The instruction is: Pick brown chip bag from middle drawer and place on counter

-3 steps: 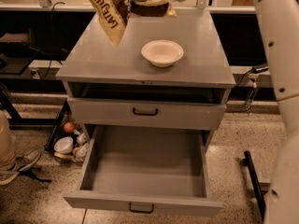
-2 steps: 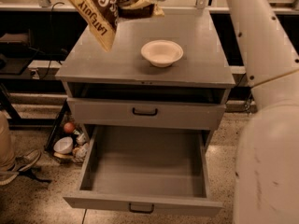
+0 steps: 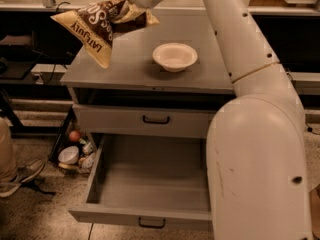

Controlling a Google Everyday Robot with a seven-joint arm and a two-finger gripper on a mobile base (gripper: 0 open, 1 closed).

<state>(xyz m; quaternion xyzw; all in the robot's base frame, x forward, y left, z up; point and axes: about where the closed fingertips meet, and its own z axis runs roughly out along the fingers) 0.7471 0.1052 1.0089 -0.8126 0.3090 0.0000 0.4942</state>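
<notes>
The brown chip bag (image 3: 94, 28) hangs tilted in the air over the back left part of the counter (image 3: 125, 69), lettering side toward me. My gripper (image 3: 126, 5) is at the top of the view, shut on the bag's upper end; its fingers are mostly hidden by crumpled foil. My white arm (image 3: 250, 134) fills the right side. The middle drawer (image 3: 145, 213) is pulled fully out at the bottom and holds nothing.
A white bowl (image 3: 174, 56) stands on the counter right of the bag. A shut grey drawer front with a black handle (image 3: 156, 119) is above the open drawer. Small items (image 3: 75, 151) lie on the floor at left, beside a person's shoe (image 3: 20, 176).
The bag has moved left and slightly down over the counter's left side. My arm has swung in and now covers the right part of the view.
</notes>
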